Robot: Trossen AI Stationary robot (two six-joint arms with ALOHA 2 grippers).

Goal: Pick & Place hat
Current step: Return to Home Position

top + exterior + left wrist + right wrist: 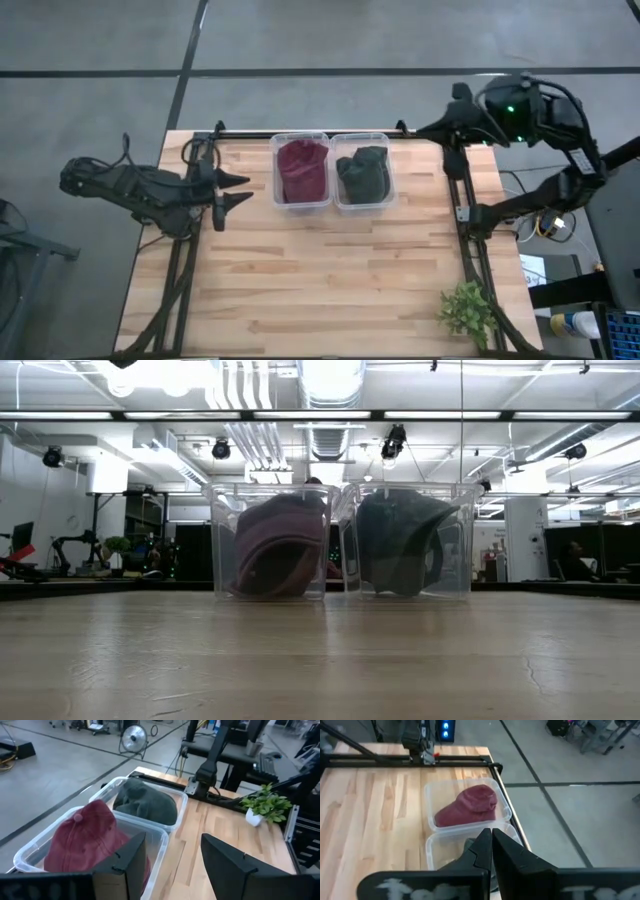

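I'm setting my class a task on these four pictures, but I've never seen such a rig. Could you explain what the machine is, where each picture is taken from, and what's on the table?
It is a robot with two dark arms at a wooden table. Each arm ends in a two-finger gripper. One picture looks straight down, one looks level across the tabletop, and two come from cameras on the arms' wrists. Two clear bins stand side by side: the left bin holds red caps, and the right bin holds dark green caps. A small plant stands near a corner. The left gripper is open beside the left bin. The right gripper is shut near the right bin. Neither holds anything.
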